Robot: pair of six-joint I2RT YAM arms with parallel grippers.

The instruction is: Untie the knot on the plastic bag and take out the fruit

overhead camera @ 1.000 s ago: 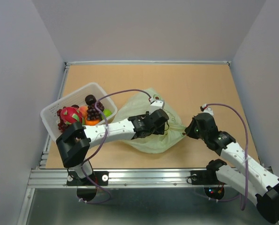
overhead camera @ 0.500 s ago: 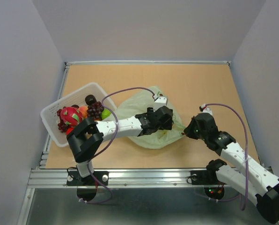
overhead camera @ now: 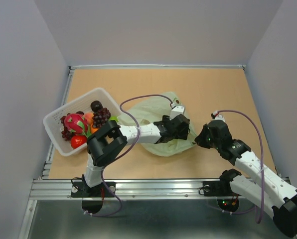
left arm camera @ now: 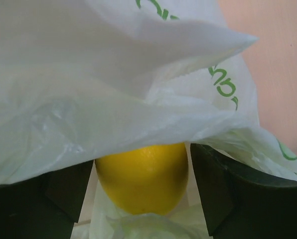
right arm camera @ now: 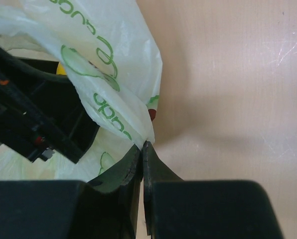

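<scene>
Centre frame: left end effector (left arm camera: 141, 191), pushing deeper into plastic bag (overhead camera: 149, 112), is spreading around lemon (left arm camera: 142, 177) for extraction; right end effector (right arm camera: 142, 155) is clamping bag rim.

The right gripper (right arm camera: 143, 149) was seen clamped on a pinched corner of the plastic bag (right arm camera: 103, 74), which was drawn up and leftward. The black left arm (right arm camera: 34, 114) was partly draped by the bag, a yellow sliver (right arm camera: 61, 69) was glimpsed above it, and table (right arm camera: 228, 99) was seen rightward.
</scene>
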